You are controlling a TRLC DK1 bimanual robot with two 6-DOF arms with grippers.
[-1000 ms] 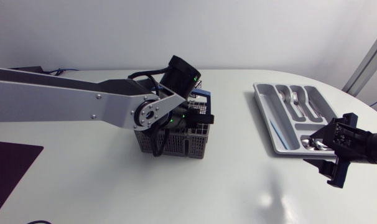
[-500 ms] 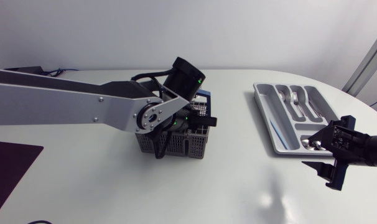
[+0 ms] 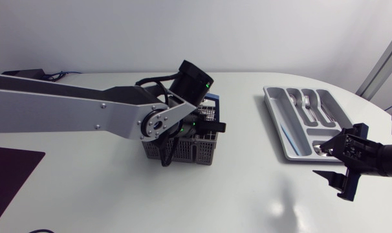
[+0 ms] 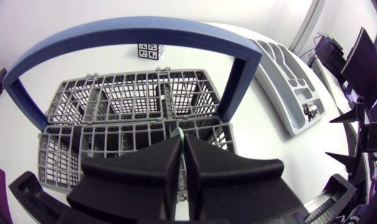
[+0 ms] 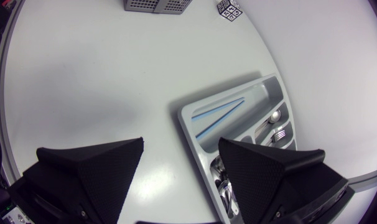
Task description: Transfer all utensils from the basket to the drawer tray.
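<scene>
The grey mesh basket [image 3: 191,153] with a blue handle [image 3: 212,98] stands mid-table. My left gripper [image 3: 197,126] reaches down into it. In the left wrist view the left gripper [image 4: 181,138] is shut on a thin green utensil [image 4: 177,131] whose tip shows between the fingertips, under the blue handle [image 4: 132,31]. The basket's [image 4: 114,106] other compartments look bare. The grey drawer tray [image 3: 277,123] lies at the right, holding forks [image 3: 307,101] and spoons. My right gripper [image 3: 321,160] hovers open near the tray's front end, and in its own view the right gripper [image 5: 181,148] stands over the tray [image 5: 190,121], which holds blue sticks [image 5: 223,112].
A black mat [image 3: 8,175] lies at the front left corner. A small checkered marker [image 4: 149,51] sits behind the basket. Bare white tabletop [image 3: 248,188] spreads between basket and tray.
My left gripper has closed inside the basket. My right arm has drifted slightly toward the table's front edge, still open.
</scene>
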